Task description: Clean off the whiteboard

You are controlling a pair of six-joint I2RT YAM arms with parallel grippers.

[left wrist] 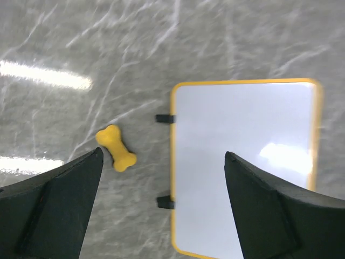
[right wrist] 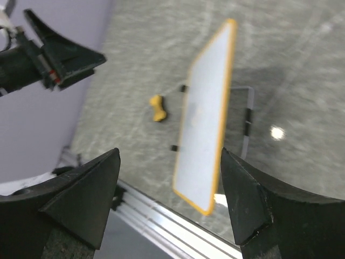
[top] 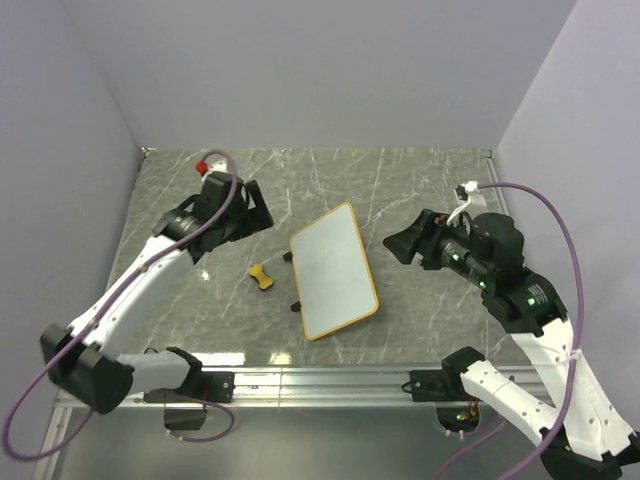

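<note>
Two grippers hanging in the air over the grey tabletop (top: 420,180), each one holding nothing.

Starting with the left gripper (top: 262,207): hovering above the left half of the tabletop, closer to the far edge than the near one. Standing wide open. Looking down from its wrist and seeing only stone, board and a yellow eraser between the two black fingers (left wrist: 54,205), with nothing pinched there.

Moving on to the right gripper (top: 395,247): hovering above the right half of the tabletop. Pointing toward the middle, with its jaws spread apart too. Staying clear of the board and not touching it.

Now finding the whiteboard (top: 334,270): lying near the middle of the tabletop, between the two grippers. Sitting a little crooked, with one short end aiming at the far edge and the other at the near edge. Showing a plain white face with orange edging. Poking out two little black feet (left wrist: 164,118) on the side facing the left edge.

Last, spotting a small yellow bone-shaped eraser (top: 262,277): resting on the tabletop near that same side of the whiteboard, close to the feet but not touching.
</note>
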